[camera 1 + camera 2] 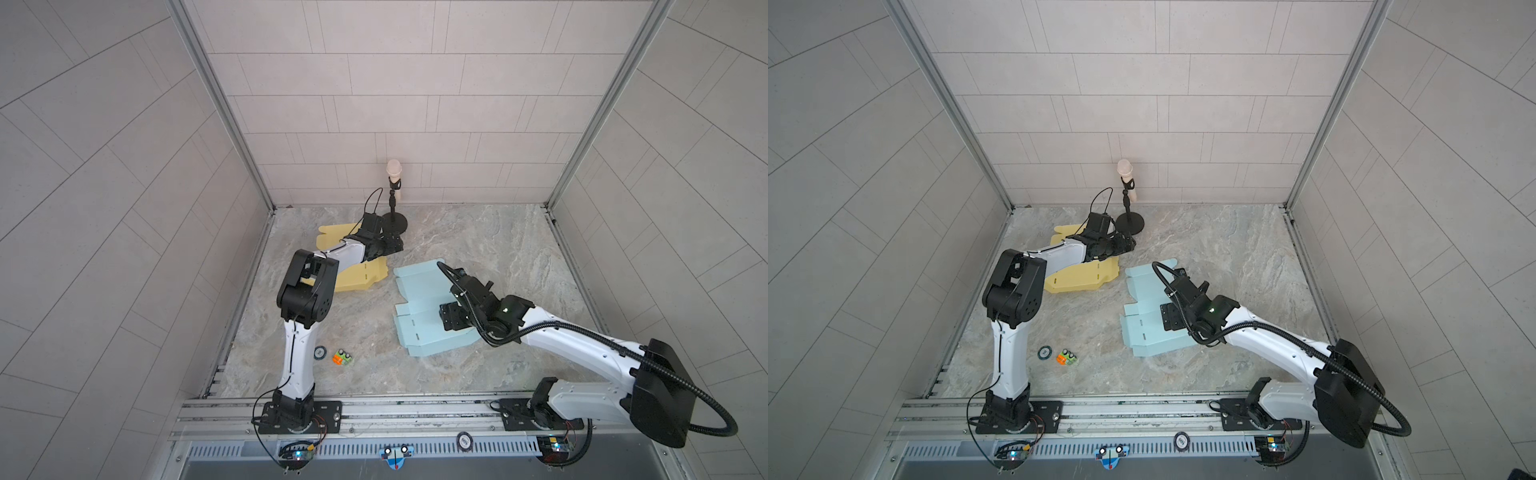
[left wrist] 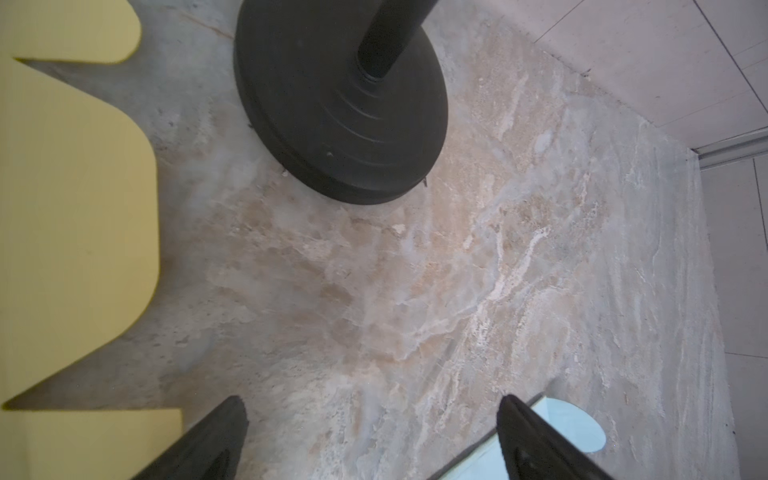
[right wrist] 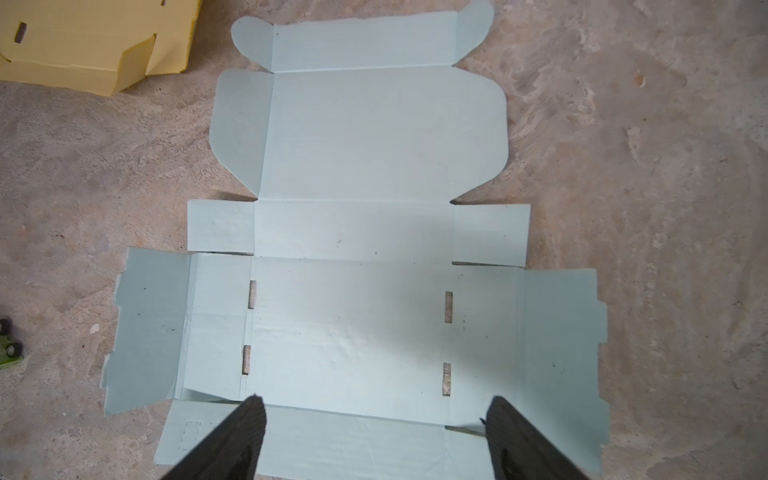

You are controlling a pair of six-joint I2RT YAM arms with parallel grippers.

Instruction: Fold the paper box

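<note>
A marble-patterned table (image 1: 478,249) sits inside pale tiled walls (image 1: 415,104). The left arm (image 1: 297,332) reaches toward 11 o'clock, and the left claw (image 2: 370,401) is spread apart and empty over bare table beside a black stand (image 1: 394,222). The right arm (image 1: 582,345) stretches in from 4 o'clock. The right claw (image 3: 376,401) is spread and empty over the blue box sheet (image 3: 353,137), which lies flat and unfolded at the centre. There are two sheets, this one and a yellow box sheet (image 1: 361,276) at 10 o'clock. One disc (image 1: 319,353) and one toy (image 1: 343,356) lie at 7 o'clock.
</note>
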